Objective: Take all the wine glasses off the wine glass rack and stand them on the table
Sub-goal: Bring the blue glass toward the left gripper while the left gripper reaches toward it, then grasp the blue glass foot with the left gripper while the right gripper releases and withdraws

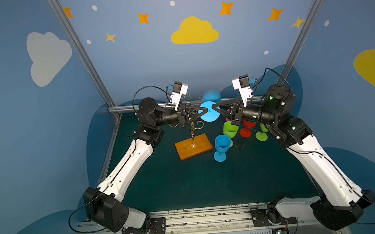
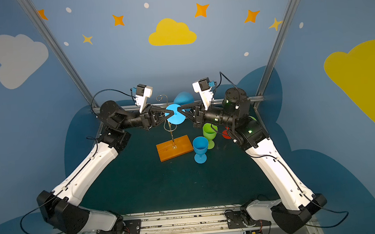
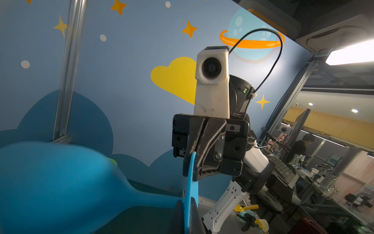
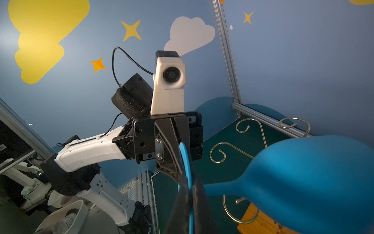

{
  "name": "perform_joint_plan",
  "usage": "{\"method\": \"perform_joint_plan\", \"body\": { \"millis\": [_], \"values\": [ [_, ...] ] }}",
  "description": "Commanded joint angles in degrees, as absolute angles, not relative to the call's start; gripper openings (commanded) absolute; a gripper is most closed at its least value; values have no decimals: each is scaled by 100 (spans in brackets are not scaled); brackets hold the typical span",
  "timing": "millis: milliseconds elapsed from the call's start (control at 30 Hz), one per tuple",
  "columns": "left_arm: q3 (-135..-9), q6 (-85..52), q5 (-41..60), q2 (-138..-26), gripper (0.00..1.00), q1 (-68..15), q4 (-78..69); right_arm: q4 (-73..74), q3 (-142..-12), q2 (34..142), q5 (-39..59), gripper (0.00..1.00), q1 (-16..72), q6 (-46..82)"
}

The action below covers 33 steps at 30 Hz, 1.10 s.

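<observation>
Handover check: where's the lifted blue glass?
Blue wine glass: centre in both top views, by wine glass rack, foot pinched between left gripper and right gripper.

Nothing legible is to be found: no text, label, brand name, number or sign can be read in any view.

Dark teal matte tabletop [image 1: 187, 186], shown in both top views. Gold wire wine glass rack [image 1: 192, 134] stands on it by its rectangular orange-brown wooden base [image 1: 193, 146], mid-table. Just right of the base is a blue plastic goblet [image 1: 222, 145], upright. Close behind it is a lime-green plastic goblet [image 1: 230, 129], upright. Farther right are a red plastic goblet [image 1: 245, 132] and a second green goblet [image 1: 261, 136], bowls mostly hidden.
</observation>
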<state>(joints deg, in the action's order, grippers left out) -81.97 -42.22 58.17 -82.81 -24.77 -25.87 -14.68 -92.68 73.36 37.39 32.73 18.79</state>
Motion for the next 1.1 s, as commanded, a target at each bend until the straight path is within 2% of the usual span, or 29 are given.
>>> {"method": "perform_joint_plan", "body": {
  "millis": [0, 33, 67, 133, 233, 333, 400, 567, 700, 867, 1067],
  "values": [
    [-8315, -4377, 5824, -8204, 3, -2485, -2770, -1458, -9449, 7307, 3780, 0, 3345, 1772],
    [-8327, -4457, 5836, -8185, 3, -2479, -2785, -1491, -9436, 7268, 3725, 0, 3341, 1744],
    [-8338, -4532, 5845, -8178, 3, -2474, -2792, -1518, -9418, 7216, 3678, 7, 3340, 1685],
    [-8414, -4821, 5820, -8148, 3, -2436, -2742, -1560, -9304, 7014, 3448, 30, 3340, 1515],
    [-8471, -5393, 5896, -8160, 3, -2338, -2947, -1431, -8931, 6623, 2919, 57, 3329, 1185],
    [-8496, -5854, 5910, -8178, 3, -2237, -3113, -1274, -8456, 6174, 2395, 74, 3314, 621],
    [-8506, -6066, 5901, -8207, 3, -2189, -3168, -1083, -8072, 5904, 2039, 81, 3305, 92],
    [-8529, -6780, 5950, -8332, 3, -2136, -3645, -157, -7136, 5568, 1486, 89, 3291, -1169],
    [-8553, -6875, 5949, -8330, 3, -2128, -3602, 683, -6575, 5575, 1846, 92, 3262, -2030],
    [-8586, -6966, 5955, -8300, 3, -2129, -3490, 849, -6717, 5988, 2381, 92, 3260, -2582],
    [-8512, -7045, 5947, -8249, 3, -2126, -3433, 983, -7062, 6595, 2543, 92, 3235, -2751]
  ]
}}
